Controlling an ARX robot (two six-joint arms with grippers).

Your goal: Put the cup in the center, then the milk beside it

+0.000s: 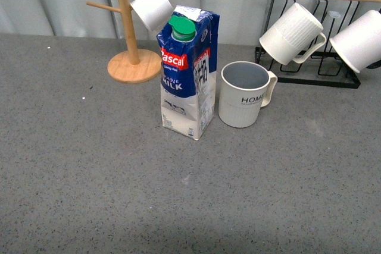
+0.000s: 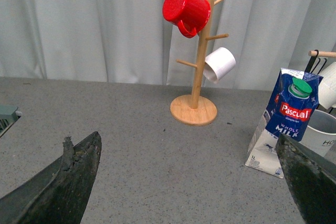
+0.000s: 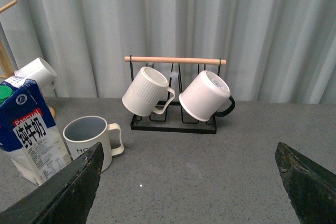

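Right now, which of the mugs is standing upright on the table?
Only the HOME mug, beside the milk carton. The others hang: two from the black rack, two from the wooden tree.

Front view looks down; low wrist views share the milk (image 1: 186, 72).

- The milk (image 1: 187, 72) carton carries a red label reading "Pascual" in the left wrist view, partly cut off as "ascal" in the front view; beneath it "WHOLE MILK" in white on blue
- Its other side (image 3: 32, 135) shows Chinese characters, "纯牛奶"
- The cup (image 1: 244, 94) reads "HOME" in black on its side
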